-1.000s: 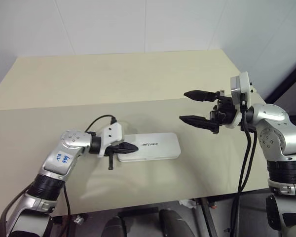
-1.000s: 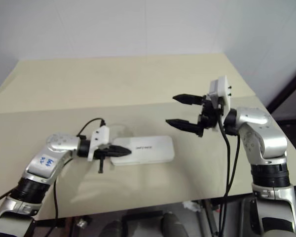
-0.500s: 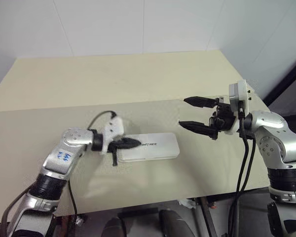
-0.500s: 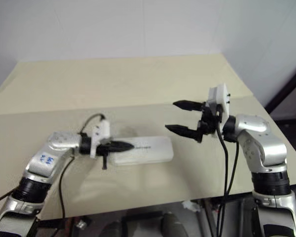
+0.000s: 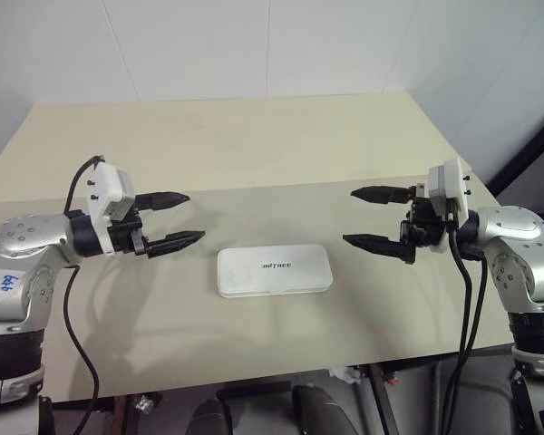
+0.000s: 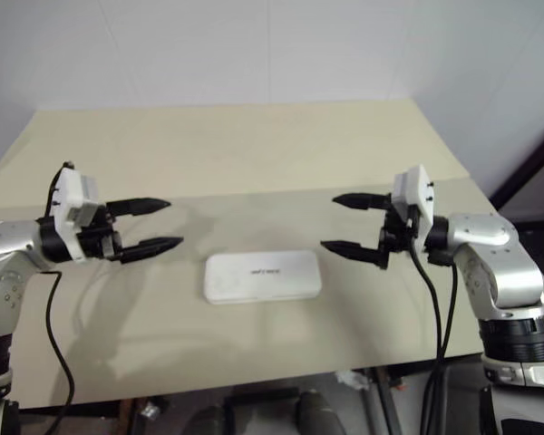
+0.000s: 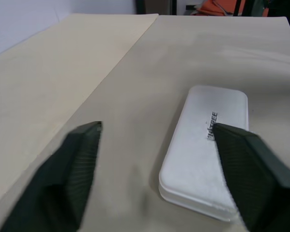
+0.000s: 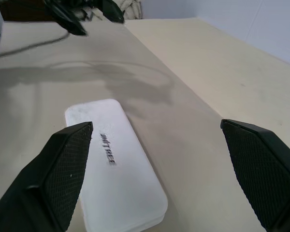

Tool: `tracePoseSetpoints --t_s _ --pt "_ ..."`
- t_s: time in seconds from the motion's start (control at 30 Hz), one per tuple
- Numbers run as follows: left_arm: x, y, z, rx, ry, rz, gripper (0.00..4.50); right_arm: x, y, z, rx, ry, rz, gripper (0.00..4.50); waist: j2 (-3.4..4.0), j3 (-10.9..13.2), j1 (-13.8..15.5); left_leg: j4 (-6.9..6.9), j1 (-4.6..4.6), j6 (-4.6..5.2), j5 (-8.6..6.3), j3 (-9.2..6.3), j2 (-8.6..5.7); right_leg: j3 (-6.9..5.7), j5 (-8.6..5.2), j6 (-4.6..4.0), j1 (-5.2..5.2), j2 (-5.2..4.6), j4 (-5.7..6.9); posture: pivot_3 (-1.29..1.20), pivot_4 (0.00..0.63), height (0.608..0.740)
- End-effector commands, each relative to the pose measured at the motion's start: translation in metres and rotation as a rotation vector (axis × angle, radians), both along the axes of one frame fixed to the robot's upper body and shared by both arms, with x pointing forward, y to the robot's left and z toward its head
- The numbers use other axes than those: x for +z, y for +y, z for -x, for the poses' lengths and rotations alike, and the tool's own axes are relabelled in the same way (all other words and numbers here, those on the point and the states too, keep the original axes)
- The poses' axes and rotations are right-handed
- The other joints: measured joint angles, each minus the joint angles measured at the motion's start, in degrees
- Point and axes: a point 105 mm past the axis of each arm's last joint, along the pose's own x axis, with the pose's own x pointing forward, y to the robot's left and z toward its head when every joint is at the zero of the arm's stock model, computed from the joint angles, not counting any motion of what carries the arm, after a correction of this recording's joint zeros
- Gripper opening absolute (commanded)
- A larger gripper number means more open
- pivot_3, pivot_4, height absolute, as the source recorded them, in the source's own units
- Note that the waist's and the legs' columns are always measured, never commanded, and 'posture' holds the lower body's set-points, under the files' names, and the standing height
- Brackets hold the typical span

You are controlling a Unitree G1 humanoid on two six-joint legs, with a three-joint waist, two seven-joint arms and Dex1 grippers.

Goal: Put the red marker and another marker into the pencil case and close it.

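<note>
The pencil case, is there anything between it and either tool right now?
Nothing visible. The pencil case lies shut on bare table. The left tool and right tool hang open on either side of it, above the table.

Pencil case: you have the pencil case (image 6: 263, 275) lying flat on the surface (image 6: 254, 154), lid shut, small dark lettering on top, its long side running left to right.
Left tool: your left tool (image 6: 154, 225) hangs above the surface to the left of the pencil case, apart from it, its two black fingers (image 6: 140, 207) spread wide with nothing between them, tips aimed toward the case.
Right tool: your right tool (image 6: 336, 223) hangs to the right of the pencil case and a little beyond it, clear of it, fingers (image 6: 358, 200) spread wide and empty, tips aimed toward the case.
Surface: beige, with a seam running across it just beyond the pencil case.
</note>
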Motion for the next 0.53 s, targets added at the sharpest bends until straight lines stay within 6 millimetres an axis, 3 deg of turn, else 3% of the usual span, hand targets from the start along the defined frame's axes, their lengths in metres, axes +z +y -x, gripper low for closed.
tracePoseSetpoints --t_s 0.03,0.17,0.4,0.53 --pt "0.014 0.01 0.012 0.024 -0.059 0.002 4.47 0.005 -0.014 0.001 -0.032 -0.05 0.033 4.5 0.0 0.0 -0.05 -0.02 0.0 0.0 0.0 0.01 0.0 0.0 0.0 0.0 0.0 0.0 -0.02 0.0 0.15 0.74" --pt "0.003 0.018 0.019 0.036 -0.013 -0.007 4.47 -0.004 -0.026 -0.003 -0.056 -0.047 0.087 4.5 0.0 0.0 -0.06 -0.07 0.0 0.0 -0.01 0.01 0.01 0.0 -0.01 -0.01 0.0 -0.01 -0.1 0.0 0.15 0.74" --pt "-0.022 0.035 0.01 0.102 -0.011 -0.14 4.47 -0.013 -0.036 -0.002 -0.052 -0.035 0.162 4.5 0.01 0.01 -0.07 -0.05 0.01 0.0 -0.03 0.05 0.0 0.0 -0.01 -0.03 0.0 -0.02 -0.13 0.0 0.15 0.74" --pt "-0.02 0.041 0.012 0.119 -0.021 -0.15 4.47 -0.013 -0.034 -0.006 -0.056 -0.041 0.164 4.5 0.01 0.01 -0.18 -0.08 0.01 0.0 -0.03 0.06 0.01 0.0 -0.02 -0.05 -0.01 -0.03 -0.14 0.0 0.15 0.74"
